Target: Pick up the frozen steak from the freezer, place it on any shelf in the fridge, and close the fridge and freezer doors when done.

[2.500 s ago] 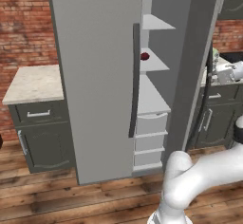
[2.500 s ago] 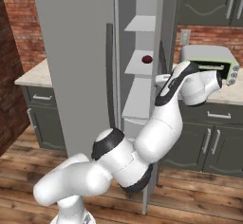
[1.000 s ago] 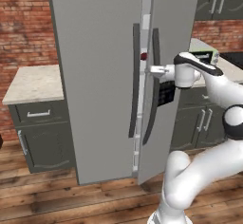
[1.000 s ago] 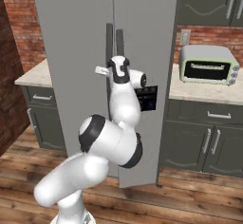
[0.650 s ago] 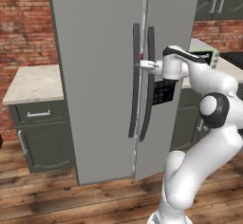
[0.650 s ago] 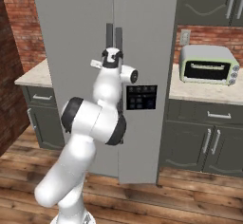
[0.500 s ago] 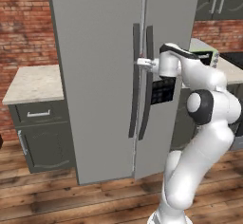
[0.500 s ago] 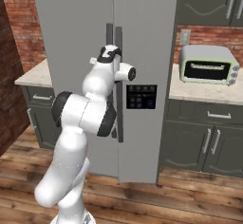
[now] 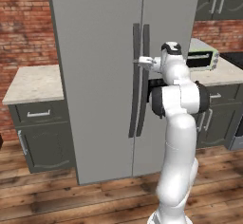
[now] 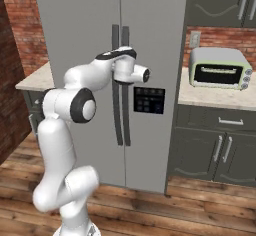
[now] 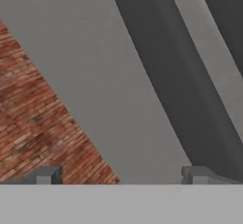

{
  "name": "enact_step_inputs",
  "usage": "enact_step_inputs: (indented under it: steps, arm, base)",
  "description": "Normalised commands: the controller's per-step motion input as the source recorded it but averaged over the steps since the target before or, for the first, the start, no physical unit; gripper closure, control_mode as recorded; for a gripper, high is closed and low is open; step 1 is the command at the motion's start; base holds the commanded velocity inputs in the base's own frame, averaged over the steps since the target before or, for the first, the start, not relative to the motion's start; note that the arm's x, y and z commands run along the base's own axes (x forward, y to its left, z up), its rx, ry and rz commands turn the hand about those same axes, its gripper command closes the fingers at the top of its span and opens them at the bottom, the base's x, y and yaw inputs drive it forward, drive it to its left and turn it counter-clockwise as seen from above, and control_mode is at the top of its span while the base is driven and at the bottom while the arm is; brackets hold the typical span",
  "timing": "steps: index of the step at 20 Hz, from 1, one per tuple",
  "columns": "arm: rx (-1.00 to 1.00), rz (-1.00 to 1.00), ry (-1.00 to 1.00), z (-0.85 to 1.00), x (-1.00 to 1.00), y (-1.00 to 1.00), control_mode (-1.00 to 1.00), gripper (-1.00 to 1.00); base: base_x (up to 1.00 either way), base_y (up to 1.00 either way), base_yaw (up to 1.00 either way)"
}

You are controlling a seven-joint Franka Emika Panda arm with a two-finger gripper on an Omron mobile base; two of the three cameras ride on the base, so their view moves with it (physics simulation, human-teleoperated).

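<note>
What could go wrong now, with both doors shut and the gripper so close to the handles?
1. The open gripper sits right at the two dark door handles; pulling away carelessly, a finger might catch a handle and reopen a door.
2. The doors look shut, but the seam cannot be checked closely, so one may not be fully closed.
3. The raised arm crosses close before the fridge and might brush it.

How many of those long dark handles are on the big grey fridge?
2: the left handle is on the wider door, the right handle on the narrower door. They stand side by side at the seam, upright.
</note>
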Motion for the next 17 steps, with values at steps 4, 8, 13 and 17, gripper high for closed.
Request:
enact_step_inputs:
  steps: [4, 8, 13, 17]
  arm:
    - [0.0, -0.01, -0.01, 0.0, -0.03, 0.0, -1.0, -1.0]
    - [0.0, 0.01, 0.07, -0.03, 0.23, -0.01, -1.0, -1.0]
    - [-0.02, 0.0, 0.01, -0.21, 0.26, 0.22, -1.0, -1.0]
    - [0.0, -0.04, -0.03, -0.33, 0.35, 0.52, -1.0, -1.0]
  base:
    - [0.0, 0.0, 0.0]
    - [0.0, 0.0, 0.0]
    - [0.0, 0.0, 0.0]
    - [0.0, 0.0, 0.0]
